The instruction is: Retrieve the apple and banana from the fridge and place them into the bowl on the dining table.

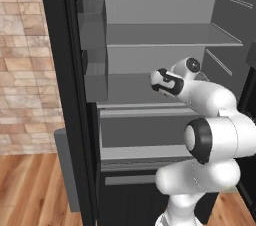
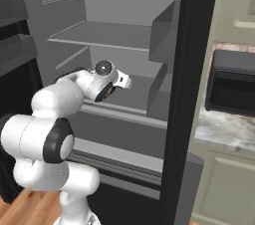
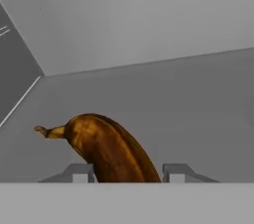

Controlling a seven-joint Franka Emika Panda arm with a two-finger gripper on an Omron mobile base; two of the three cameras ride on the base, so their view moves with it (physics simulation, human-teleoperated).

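Between the fingertips: the banana (image 3: pixel 111 151), orange-brown, lies on the grey fridge shelf (image 3: pixel 188 109), stem end up and to the left of the hand (image 3: pixel 128 172).
Hand: partly open, a fingertip close on each side of the banana; whether they touch it I cannot tell.
Fridge (image 1: pixel 150 35): door open, arm reaching onto the middle shelf.
Right of the fridge: black microwave (image 2: pixel 231 87).

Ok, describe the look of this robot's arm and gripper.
The arm is glossy white, built of rounded segments with black bands at the joints and a round dark cap near the wrist. The gripper ends in two small flat grey finger tips. No cables show.
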